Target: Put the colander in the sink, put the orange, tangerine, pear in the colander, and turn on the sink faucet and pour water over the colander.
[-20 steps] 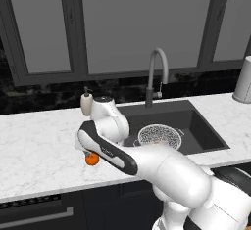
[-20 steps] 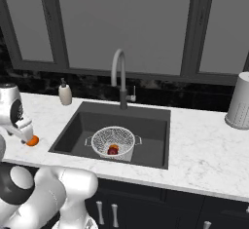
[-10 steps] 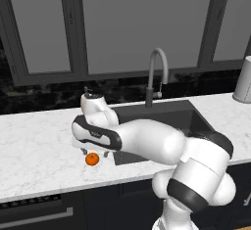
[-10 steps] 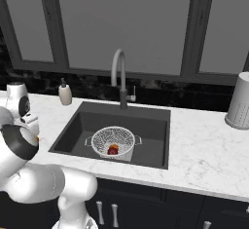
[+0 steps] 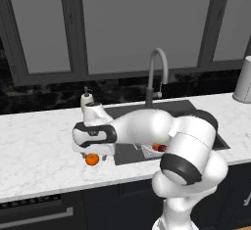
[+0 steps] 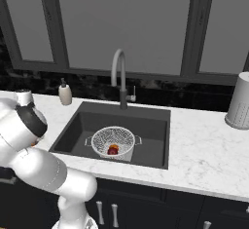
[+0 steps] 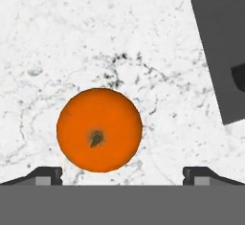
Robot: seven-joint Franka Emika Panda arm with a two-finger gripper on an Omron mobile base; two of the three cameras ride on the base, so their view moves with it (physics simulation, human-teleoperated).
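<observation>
Colander (image 6: 113,143) sits in the sink (image 6: 151,138), holding a dark red pear (image 6: 113,150) and an orange fruit (image 5: 156,147). Another orange fruit (image 7: 99,129) lies on the white marble bench (image 5: 39,141) just left of the sink. End effector (image 7: 122,175) hovers above it, fingers (image 7: 45,175) wide apart, empty; faucet (image 6: 120,79) stands at far rim.

Colander (image 6: 113,142) sits upright in the dark sink (image 6: 151,125), holding the maroon pear (image 6: 113,150) and one orange fruit (image 5: 156,147) beside it. Another orange fruit (image 7: 99,129) lies on the marble table (image 7: 72,37) just outside the sink, stem up. Gooseneck faucet (image 6: 119,79) stands behind the basin.
</observation>
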